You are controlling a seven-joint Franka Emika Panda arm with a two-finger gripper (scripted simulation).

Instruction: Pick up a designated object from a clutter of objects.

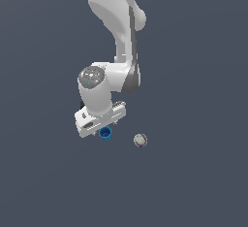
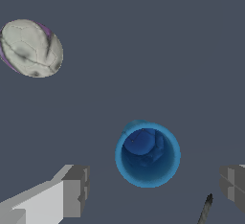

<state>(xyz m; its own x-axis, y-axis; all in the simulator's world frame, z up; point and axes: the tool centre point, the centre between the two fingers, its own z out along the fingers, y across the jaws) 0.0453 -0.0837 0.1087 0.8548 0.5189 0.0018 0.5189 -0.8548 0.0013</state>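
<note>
Exterior view, going from its left to its right: the white arm [image 1: 114,37] came down from the top of the picture and bent at the wrist, with the gripper [image 1: 103,124] low over the dark grey floor [image 1: 193,182]. The blue cup [image 1: 105,133] sat right under the gripper's lower edge, partly covered by it, upright with its mouth up. Near the cup, towards the exterior view's right, lay the whitish ball [image 1: 140,140], apart from both the cup and the gripper.

The wrist view looked straight down on the same floor [image 2: 143,36]. The ball [image 2: 31,48] showed as a grey-white oval with a purple edge, well away from the cup. One fingertip [image 2: 75,191] stood to one side of the cup [image 2: 147,154], the other at the picture's far edge on the opposite side. The jaws were spread wide, with the cup between them and touching neither finger. The cup's round rim and darker blue inside were plainly visible. A thin dark sliver [image 2: 206,209] lay just beside the cup near the far finger; what it was could not be told.
</note>
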